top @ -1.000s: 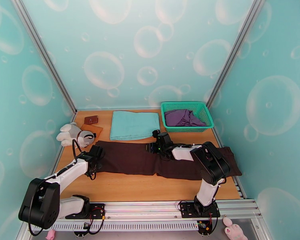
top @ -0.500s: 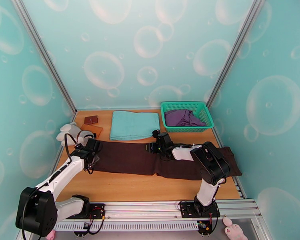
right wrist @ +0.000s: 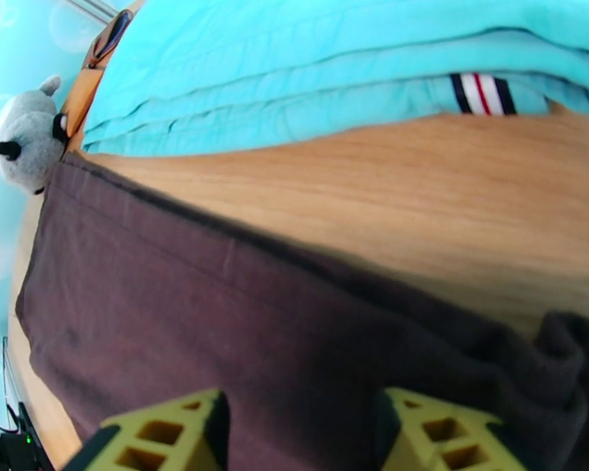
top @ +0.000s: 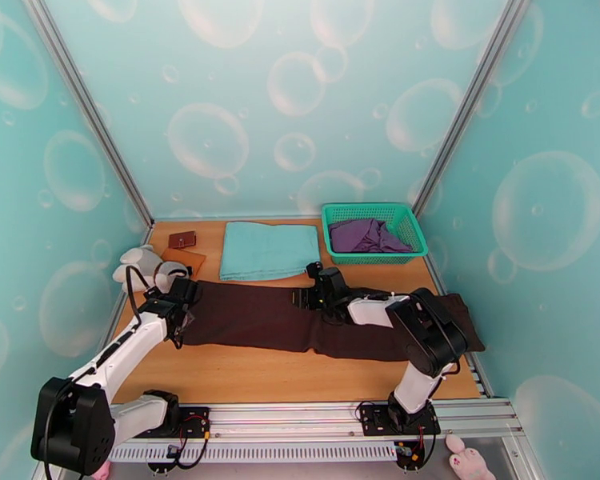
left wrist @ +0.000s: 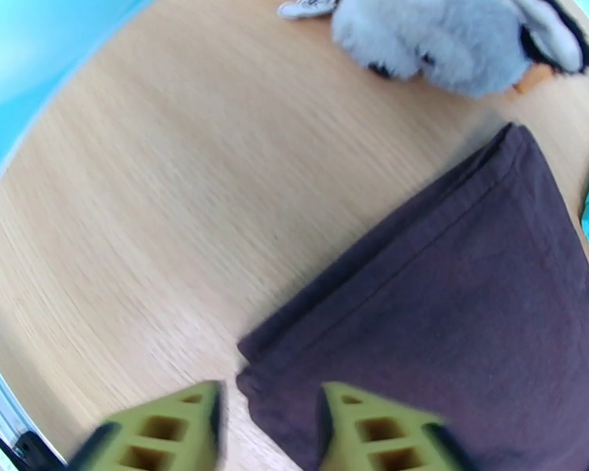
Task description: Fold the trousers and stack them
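Brown cloth long-legged trousers [top: 300, 318] were spread from nine to three o'clock, folded lengthwise. Their end was just let go by the left gripper [left wrist: 271, 398]; jaws of the right gripper [right wrist: 302, 421] were parted too.

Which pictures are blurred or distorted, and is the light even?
Top external view: sharp and evenly lit, no harsh shadow on the light wooden table. Left wrist view: the table edge curves from lens distortion, the grain is smeared, the left gripper is blurred. Right wrist view: the folded light teal cloth is fairly sharp; the dark brown cloth trousers near the lens look soft.
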You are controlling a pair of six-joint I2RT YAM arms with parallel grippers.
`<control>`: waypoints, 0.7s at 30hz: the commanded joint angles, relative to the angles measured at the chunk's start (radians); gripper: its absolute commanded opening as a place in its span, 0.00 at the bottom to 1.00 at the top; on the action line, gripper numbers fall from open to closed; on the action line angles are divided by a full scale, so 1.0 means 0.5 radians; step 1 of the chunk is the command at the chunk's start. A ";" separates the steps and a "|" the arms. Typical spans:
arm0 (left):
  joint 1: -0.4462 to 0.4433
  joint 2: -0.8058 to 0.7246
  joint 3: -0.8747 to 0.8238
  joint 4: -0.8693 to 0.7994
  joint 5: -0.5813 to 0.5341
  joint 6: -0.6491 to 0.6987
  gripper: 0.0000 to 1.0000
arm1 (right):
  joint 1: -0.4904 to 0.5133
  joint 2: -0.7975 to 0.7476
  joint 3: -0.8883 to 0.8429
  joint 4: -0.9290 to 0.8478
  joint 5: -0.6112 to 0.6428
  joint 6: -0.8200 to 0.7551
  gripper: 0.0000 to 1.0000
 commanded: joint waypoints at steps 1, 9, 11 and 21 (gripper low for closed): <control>0.002 -0.060 0.050 0.200 -0.102 0.193 0.99 | 0.004 -0.144 -0.104 0.139 -0.024 -0.015 0.58; 0.181 0.324 -0.052 0.993 0.699 0.782 0.99 | 0.119 -0.201 -0.146 0.337 -0.255 -0.094 0.61; 0.222 0.453 -0.016 1.048 0.727 0.841 0.99 | 0.120 -0.211 -0.160 0.369 -0.279 -0.092 0.59; 0.276 0.812 0.023 1.148 0.803 0.936 0.79 | 0.103 -0.277 -0.186 0.383 -0.318 -0.106 0.58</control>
